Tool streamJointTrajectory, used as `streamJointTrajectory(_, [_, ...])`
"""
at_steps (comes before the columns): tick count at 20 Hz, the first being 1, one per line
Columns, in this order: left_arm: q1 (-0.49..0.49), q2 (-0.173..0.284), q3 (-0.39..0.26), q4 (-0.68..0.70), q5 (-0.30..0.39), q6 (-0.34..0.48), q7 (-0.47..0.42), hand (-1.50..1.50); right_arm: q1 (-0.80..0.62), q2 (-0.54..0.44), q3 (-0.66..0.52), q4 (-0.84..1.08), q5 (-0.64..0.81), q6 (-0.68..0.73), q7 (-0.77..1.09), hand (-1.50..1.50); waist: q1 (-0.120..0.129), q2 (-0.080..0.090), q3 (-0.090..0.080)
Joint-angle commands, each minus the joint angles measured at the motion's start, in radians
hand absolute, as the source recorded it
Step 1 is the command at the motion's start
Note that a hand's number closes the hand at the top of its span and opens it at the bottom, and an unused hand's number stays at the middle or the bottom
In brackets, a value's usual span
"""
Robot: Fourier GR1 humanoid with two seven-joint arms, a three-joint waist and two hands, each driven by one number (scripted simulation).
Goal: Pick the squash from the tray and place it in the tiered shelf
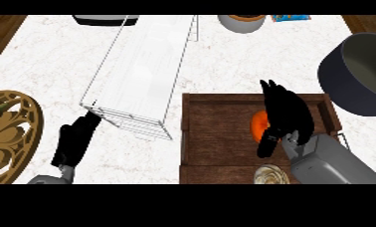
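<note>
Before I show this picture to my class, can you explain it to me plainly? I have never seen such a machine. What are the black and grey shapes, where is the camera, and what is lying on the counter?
The camera sits at the robot's head and looks steeply down on a white marble counter. The grey forearms with black hands belong to a humanoid robot. Its right hand is over a wooden tray, fingers curved down over an orange squash, which it partly hides; whether it already grips it I cannot tell. The left hand rests open beside a white wire tiered shelf. Also there: a large dark pot at the right, a bowl at the far edge, and a golden patterned plate at the left.
</note>
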Motion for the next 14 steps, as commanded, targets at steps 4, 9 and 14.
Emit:
streamJointTrajectory(4, [0.036, -0.018, -0.016, -0.078, -0.024, 0.013, 0.08, 0.0, 0.011, 0.065, -0.007, 0.062, 0.063, 0.071, 0.109, -1.5, 0.006, 0.003, -0.003])
streamJointTrajectory(9, [0.008, -0.05, -0.006, -0.013, -0.04, 0.002, 0.071, 0.0, 0.073, 0.089, -0.025, 0.044, 0.113, 0.067, 0.077, -1.5, -0.002, 0.003, -0.003])
streamJointTrajectory(14, [0.017, -0.055, 0.02, 0.009, -0.048, -0.018, 0.037, 0.0, 0.021, 0.125, -0.043, 0.157, 0.147, 0.122, -0.063, 1.5, 0.004, 0.005, -0.003])
